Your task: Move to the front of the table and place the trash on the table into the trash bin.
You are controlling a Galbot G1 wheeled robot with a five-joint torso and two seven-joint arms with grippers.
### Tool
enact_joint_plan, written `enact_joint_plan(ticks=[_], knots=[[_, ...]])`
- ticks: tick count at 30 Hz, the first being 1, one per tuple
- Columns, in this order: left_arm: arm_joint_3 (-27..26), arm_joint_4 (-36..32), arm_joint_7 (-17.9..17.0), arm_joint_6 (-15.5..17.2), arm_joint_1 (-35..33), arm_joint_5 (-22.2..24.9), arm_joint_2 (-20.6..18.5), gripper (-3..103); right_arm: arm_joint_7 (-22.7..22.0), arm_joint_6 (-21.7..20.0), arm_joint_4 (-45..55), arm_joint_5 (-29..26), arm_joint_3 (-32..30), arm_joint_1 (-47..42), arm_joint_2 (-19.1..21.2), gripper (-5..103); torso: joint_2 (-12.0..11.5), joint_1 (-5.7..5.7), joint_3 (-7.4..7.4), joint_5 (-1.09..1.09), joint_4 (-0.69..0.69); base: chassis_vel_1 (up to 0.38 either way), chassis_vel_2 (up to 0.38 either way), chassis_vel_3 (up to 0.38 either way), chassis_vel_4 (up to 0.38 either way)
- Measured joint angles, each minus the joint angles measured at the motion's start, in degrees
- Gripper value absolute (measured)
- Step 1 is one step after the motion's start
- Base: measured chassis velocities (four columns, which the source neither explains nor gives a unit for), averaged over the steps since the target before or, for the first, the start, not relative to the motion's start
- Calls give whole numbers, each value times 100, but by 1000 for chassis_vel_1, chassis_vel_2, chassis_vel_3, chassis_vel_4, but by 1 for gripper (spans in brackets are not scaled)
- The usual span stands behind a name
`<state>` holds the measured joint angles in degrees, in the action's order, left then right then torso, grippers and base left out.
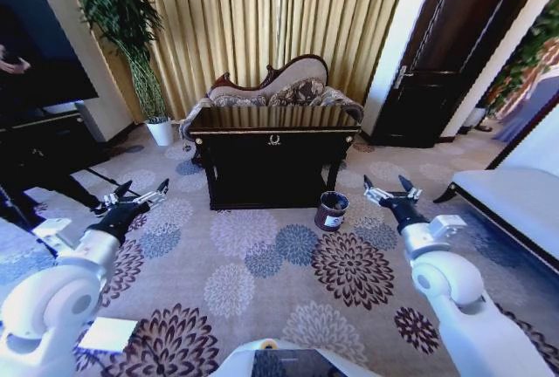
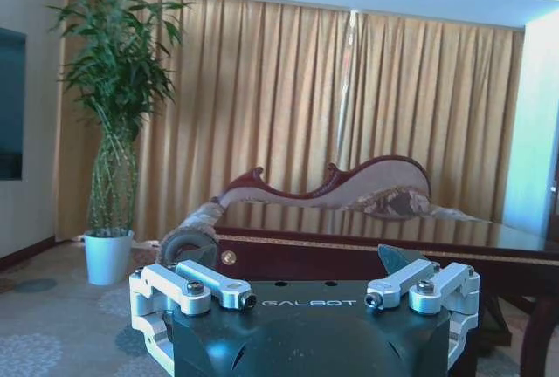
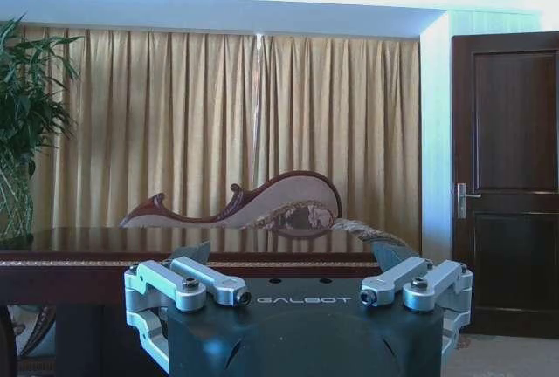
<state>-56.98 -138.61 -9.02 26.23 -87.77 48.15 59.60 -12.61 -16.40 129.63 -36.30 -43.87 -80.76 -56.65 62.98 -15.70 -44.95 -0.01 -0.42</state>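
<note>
The dark glossy table (image 1: 273,154) stands a couple of metres ahead of me on the patterned carpet, its top mirroring the curtains. From here the trash on its top is out of view. On the floor by the table's front right leg sits the small dark trash bin (image 1: 332,210) with a white label. My left gripper (image 1: 135,194) is held out low on the left, open and empty. My right gripper (image 1: 390,189) is open and empty on the right. The table's top edge (image 2: 393,242) lies beyond the open left gripper (image 2: 306,294), and the table (image 3: 175,242) also lies beyond the open right gripper (image 3: 301,290).
An ornate sofa (image 1: 279,89) stands behind the table against gold curtains. A tall plant in a white pot (image 1: 160,130) is at the back left, next to a dark TV stand (image 1: 44,141). A dark door (image 1: 445,71) and a white bench (image 1: 515,202) are on the right. Open carpet lies ahead.
</note>
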Motion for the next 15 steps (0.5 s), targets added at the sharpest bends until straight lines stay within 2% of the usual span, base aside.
enact_joint_plan(ticks=[12, 15], knots=[[-172, -72, -55, -31, -176, -20, 120, 100, -20, -204, 94, -84, 8, 126, 15, 100, 0, 0, 0, 1, 0, 0, 0, 0, 0], [-206, -115, 66, 135, -148, 13, 57, 100, -3, -554, 312, -240, -120, 176, 153, 100, 0, 0, 0, 0, 0, 0, 0, 0, 0]])
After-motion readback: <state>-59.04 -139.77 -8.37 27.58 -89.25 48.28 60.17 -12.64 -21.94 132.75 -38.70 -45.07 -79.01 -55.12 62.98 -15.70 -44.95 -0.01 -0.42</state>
